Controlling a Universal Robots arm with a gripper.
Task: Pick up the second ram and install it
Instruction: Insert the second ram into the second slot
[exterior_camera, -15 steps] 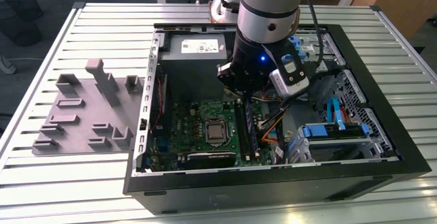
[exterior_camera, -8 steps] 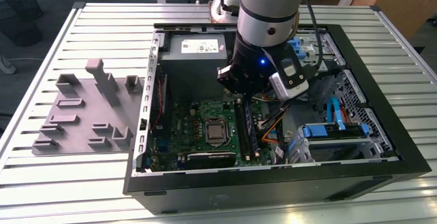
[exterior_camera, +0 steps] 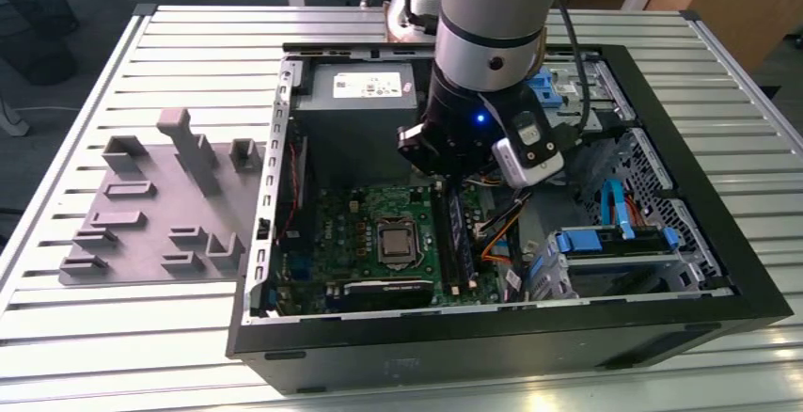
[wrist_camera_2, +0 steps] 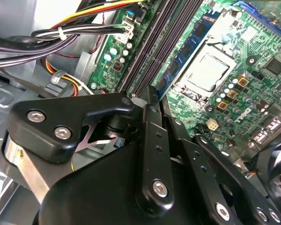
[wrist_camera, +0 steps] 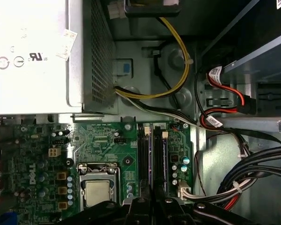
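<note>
Claw point(wrist_camera_2: 147, 101) of black metal hovers low over the long black memory slots point(wrist_camera: 151, 157); its grip state is unclear. Seating needs square alignment and even downward pressure.

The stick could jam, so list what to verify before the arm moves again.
1. Tool above the black memory slots: ok.
2. Ram stick running in line with the slots: ok.
3. Ram stick pressed fully home: cannot tell.
4. Tool's hold on the stick: cannot tell.
5. Black cable bundle lying apart from the slots: ok.
6. Computer case open on top: ok.
</note>
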